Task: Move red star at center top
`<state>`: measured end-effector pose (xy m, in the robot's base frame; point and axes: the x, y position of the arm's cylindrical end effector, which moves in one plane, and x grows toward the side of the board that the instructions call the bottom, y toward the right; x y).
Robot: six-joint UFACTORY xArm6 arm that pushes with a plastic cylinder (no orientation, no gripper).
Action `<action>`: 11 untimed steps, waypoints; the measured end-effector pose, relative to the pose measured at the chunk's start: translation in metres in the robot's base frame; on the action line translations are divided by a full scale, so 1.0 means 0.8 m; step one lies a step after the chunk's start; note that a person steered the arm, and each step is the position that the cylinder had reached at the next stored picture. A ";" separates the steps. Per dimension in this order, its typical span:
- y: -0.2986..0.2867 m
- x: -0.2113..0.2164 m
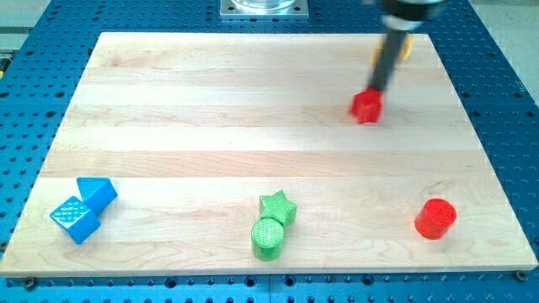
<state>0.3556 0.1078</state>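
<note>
My tip (374, 91) touches red star (366, 107) just below it; no pincer fitted. Pushing step underway; next, shove star left toward bench (210, 126) top centre.

Seven small coloured blocks lie on the pale wooden tabletop (210, 109).

Two are red: a red star block (366, 107) and a red cylinder block (435, 218).

Two are green: a green star block (278, 206) and a green cylinder block (268, 237).

Two are blue: a blue cube block (74, 219) and a blue wedge-like block (98, 193).

One is a yellow block (406, 50), mostly hidden, its shape unclear.
</note>
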 end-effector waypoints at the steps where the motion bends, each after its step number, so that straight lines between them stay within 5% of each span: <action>1: 0.024 0.002; 2: 0.070 0.059; 3: 0.030 0.079; 4: -0.072 0.026; 5: -0.089 -0.003; 6: -0.090 0.076; 7: -0.159 0.063; 8: -0.160 -0.021; 11: -0.075 -0.090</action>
